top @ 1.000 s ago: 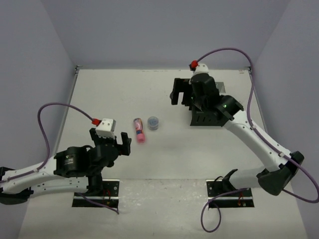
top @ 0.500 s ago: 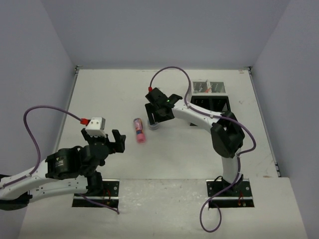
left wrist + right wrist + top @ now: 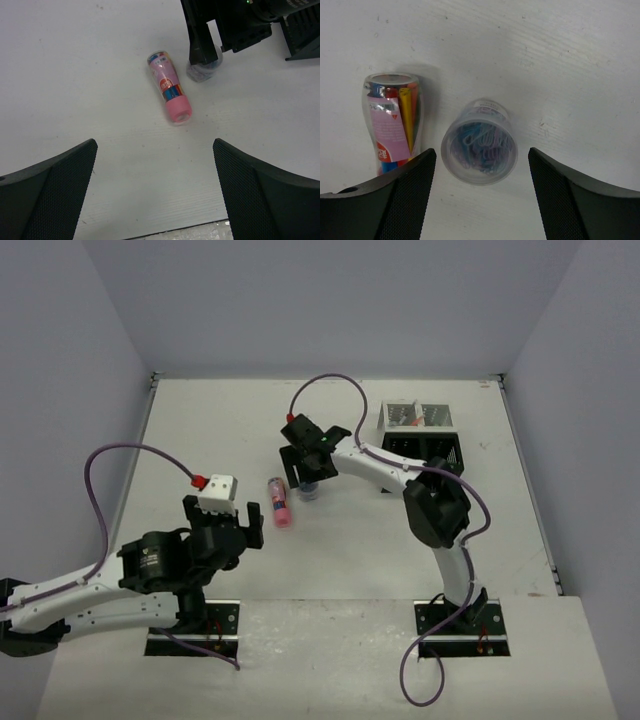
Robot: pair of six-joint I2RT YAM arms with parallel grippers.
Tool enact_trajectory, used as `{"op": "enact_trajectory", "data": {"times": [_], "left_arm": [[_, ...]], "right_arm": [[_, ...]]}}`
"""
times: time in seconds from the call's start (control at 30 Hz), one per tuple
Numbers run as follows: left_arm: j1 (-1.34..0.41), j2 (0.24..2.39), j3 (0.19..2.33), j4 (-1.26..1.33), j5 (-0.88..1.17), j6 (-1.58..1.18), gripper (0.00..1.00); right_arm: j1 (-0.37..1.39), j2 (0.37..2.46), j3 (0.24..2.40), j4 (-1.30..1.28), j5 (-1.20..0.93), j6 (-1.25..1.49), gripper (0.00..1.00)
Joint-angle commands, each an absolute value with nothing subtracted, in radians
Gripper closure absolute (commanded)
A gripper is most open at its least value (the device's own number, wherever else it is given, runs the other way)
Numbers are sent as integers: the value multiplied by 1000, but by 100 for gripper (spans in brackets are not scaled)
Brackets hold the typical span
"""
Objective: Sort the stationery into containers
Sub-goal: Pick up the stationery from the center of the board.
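Observation:
A small clear round pot (image 3: 479, 142) of blue and pink paper clips stands upright on the table. It also shows in the top view (image 3: 310, 492) and the left wrist view (image 3: 202, 71). A pink tube of stationery (image 3: 281, 502) lies just left of it, seen too in both wrist views (image 3: 170, 86) (image 3: 394, 122). My right gripper (image 3: 303, 476) is open above the pot, its fingers (image 3: 385, 200) either side of it, not touching. My left gripper (image 3: 235, 523) is open and empty, short of the tube. The silver container (image 3: 413, 417) and black container (image 3: 426, 452) stand at the back right.
The right arm stretches from its base across the table's middle to the pot. The black container's edge (image 3: 302, 40) shows in the left wrist view. Purple cables loop above both arms. Grey walls close the table on three sides.
My right arm swung left from over the containers to above the pot and lowered its open gripper round it. My left gripper shifted slightly forward toward the tube.

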State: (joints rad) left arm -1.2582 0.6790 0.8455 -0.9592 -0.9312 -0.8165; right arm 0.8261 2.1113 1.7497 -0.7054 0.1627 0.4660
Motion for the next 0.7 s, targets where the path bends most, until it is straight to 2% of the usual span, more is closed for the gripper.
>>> {"op": "enact_trajectory", "data": {"times": [0.0,0.1,0.17,0.4,0.57,0.67], "left_arm": [[-1252,600,865,-937,-954,-812,0],[-1252,560,861,-930,-953,-810,0],[-1252,549,861,-928,-951,-808,0],[-1252,560,861,-923,-945,-800,0],[-1252,566,862,-923,-942,-799,0],[-1252,554,861,-923,-940,-797,0]], "right_arm": [[836,2155,1810,-734,156,455,24],[840,2175,1815,-733,172,453,28],[842,2181,1815,-733,190,453,38],[856,2031,1764,-734,255,468,100],[843,1768,1660,-702,365,444,100],[758,1619,1596,-762,426,453,100]]}}
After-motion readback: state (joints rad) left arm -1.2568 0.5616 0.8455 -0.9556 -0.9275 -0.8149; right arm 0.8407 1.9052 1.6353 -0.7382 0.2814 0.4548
